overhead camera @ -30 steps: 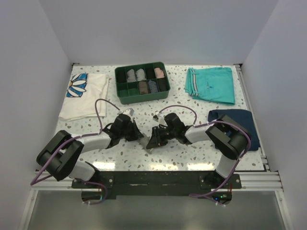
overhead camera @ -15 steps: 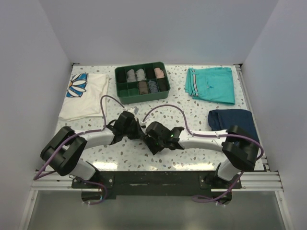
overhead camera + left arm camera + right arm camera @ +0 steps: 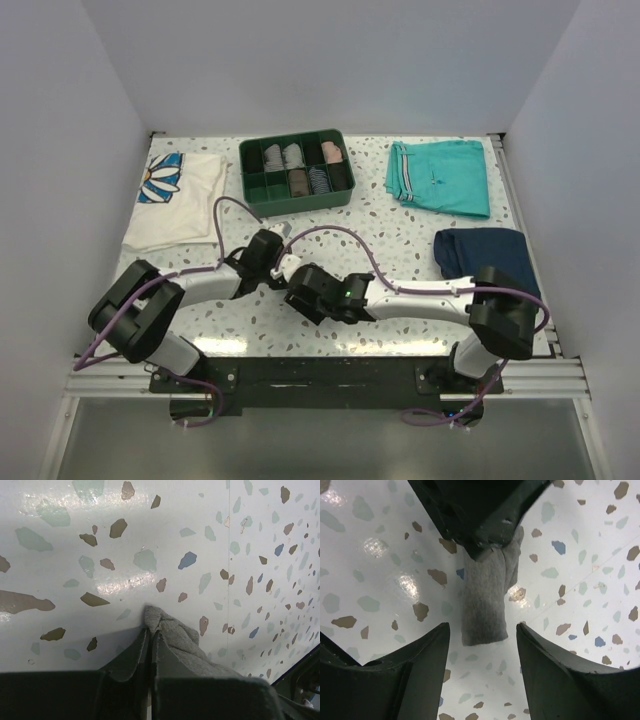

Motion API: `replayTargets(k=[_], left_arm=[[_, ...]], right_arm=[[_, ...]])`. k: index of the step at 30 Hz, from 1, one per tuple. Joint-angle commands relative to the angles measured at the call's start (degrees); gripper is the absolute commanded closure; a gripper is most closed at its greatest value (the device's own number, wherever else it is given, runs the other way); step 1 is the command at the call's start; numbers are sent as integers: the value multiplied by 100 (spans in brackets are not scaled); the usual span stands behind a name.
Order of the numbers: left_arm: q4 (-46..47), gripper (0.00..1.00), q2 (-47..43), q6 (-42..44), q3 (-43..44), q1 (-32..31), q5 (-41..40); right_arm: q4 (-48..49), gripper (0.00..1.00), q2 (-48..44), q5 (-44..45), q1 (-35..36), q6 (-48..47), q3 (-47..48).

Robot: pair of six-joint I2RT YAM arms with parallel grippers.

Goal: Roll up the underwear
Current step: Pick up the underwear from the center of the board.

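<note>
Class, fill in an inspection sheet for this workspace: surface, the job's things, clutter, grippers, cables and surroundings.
Surface: speckled table, glossy, with light glare.
Job's things: grey underwear, formed into a narrow roll.
Clutter: green divided tray holding rolled items; white flower-print shirt; teal shorts; navy garment, partly behind the right arm.
Grippers: left gripper shut on one end of the underwear; right gripper open, one finger either side of the roll, not touching it.
Cables: purple cables arch over both arms.
Surroundings: plain white walls on three sides; nothing else seen.
</note>
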Motion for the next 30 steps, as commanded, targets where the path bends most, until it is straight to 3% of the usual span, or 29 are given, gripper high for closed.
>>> replayTargets(k=[1, 23, 26, 27, 30], left_arm=[[-258, 100, 137, 202, 72, -48, -14], [-222, 100, 128, 106, 28, -40, 30], [-266, 100, 111, 132, 45, -31, 21], [-266, 100, 102, 141, 54, -22, -5], [-293, 100, 58, 141, 45, 22, -5]], right_arm=[[313, 40, 265, -100, 18, -373, 256], [946, 43, 854, -188, -245, 190, -710], [972, 51, 872, -205, -324, 207, -807], [955, 61, 906, -258, -359, 233, -842], [919, 71, 959, -302, -386, 286, -921]])
